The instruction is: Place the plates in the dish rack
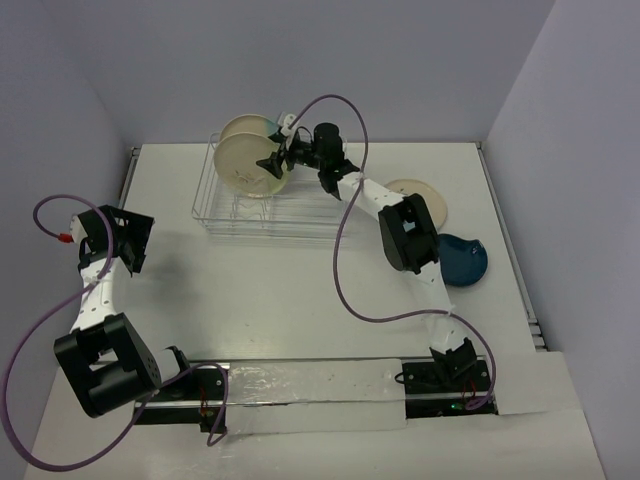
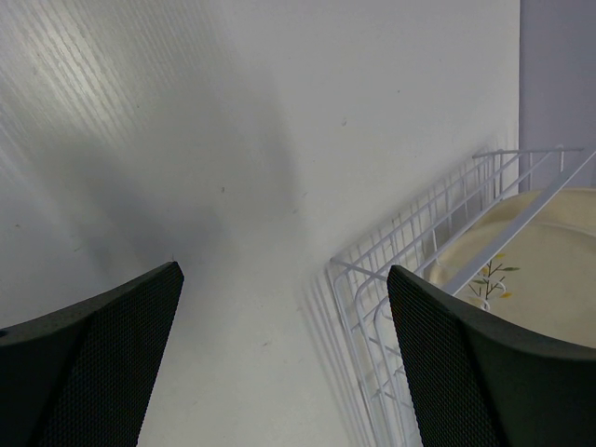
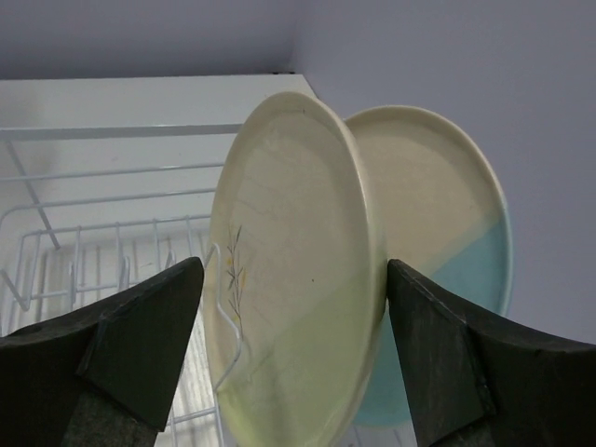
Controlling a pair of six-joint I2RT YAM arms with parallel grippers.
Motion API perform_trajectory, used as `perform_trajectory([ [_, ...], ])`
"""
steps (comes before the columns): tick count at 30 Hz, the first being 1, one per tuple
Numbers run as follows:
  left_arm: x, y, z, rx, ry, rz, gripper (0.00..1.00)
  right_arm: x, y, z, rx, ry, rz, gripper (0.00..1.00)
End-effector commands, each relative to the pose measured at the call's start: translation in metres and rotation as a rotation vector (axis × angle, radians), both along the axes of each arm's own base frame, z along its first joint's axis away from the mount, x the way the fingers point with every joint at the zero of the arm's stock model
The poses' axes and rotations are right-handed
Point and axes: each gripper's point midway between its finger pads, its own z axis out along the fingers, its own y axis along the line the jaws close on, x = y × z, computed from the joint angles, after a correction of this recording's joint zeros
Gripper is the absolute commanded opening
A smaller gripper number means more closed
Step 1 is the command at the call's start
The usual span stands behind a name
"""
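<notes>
White table [image 1: 300,290] enclosed by pale lilac walls [image 1: 400,60], viewed from above and from both wrists. The dish rack [image 1: 225,215] is placed at the far side of the table, left of centre. Two plates are stood on edge in it: a green-and-cream plate [image 3: 289,279] in front and a blue-and-cream plate [image 3: 438,214] just behind, leaning close together. The right gripper [image 1: 277,160] is positioned at the front plate, its fingers [image 3: 149,335] spread wide to either side of the rim; whether the plate is touched cannot be determined. A plate whose visible part is cream is laid flat to the right of the rack, partly hidden by the right arm, and a dark blue plate [image 1: 468,262] is laid flat near it, closer to the arm bases. The left gripper [image 2: 284,275] is held with its fingers apart above bare table, beside a corner of the rack, with nothing between them.
</notes>
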Motion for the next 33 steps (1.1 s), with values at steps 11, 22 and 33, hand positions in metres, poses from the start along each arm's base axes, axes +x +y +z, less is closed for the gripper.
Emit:
perform_trajectory([
  [11,0.006,0.002,0.053,0.069,-0.107,-0.023,0.99,-0.014,-0.052,0.163,0.233,-0.157,-0.26,1.0],
  [22,0.021,-0.046,0.092,0.128,-0.221,-0.2,0.99,-0.03,-0.181,0.194,0.363,0.06,-0.65,1.0],
  [33,0.04,-0.156,0.104,0.195,-0.227,-0.522,0.99,-0.037,-0.361,0.082,0.303,0.597,-1.175,1.0],
])
